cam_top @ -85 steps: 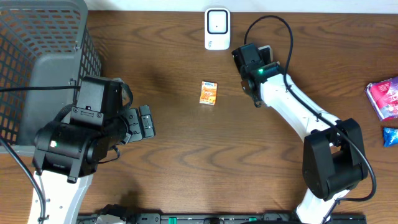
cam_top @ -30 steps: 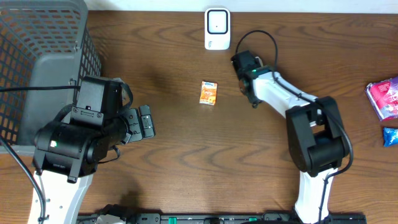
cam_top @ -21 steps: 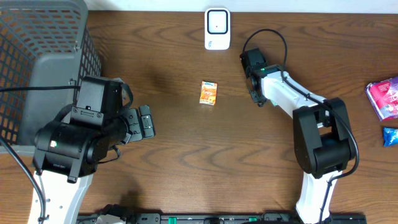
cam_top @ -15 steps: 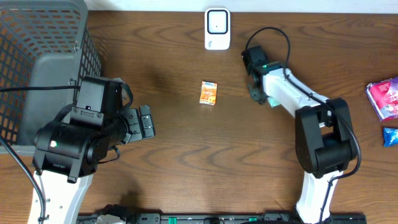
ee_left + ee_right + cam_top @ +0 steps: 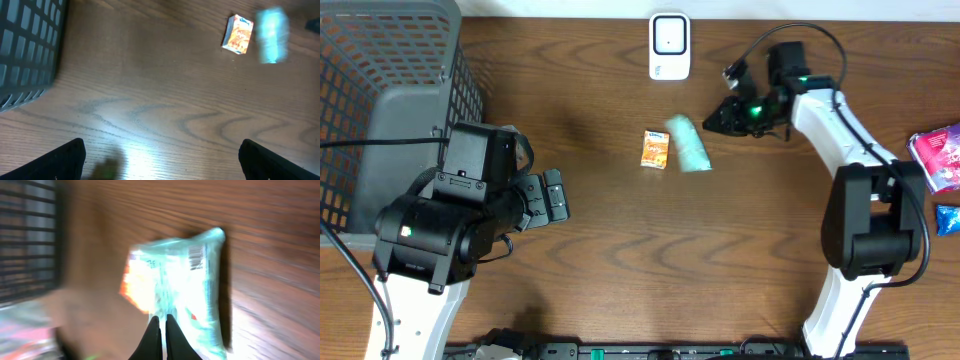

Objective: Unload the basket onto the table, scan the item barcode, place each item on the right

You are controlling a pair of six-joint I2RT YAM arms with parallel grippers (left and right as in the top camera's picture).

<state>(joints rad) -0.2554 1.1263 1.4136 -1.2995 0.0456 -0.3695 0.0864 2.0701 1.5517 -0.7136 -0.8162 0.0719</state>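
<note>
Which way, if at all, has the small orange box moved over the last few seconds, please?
No. The orange box lies at the same spot, just below the white scanner, as before.

Overhead: teal packet smeared, print unreadable; same blur from left wrist. Right wrist: barcode at 1 o'clock, but I can't read it, too streaked. Basket cut off at 10 o'clock, pink pack clipped at 3 o'clock.

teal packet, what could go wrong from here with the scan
1. The teal packet is blurred beside the orange box; it may knock or cover it.
2. The right gripper is shut, yet whether it pinches the packet is unclear; it could slip away.
3. The packet lies short of the white scanner, so its barcode may go unread.
</note>
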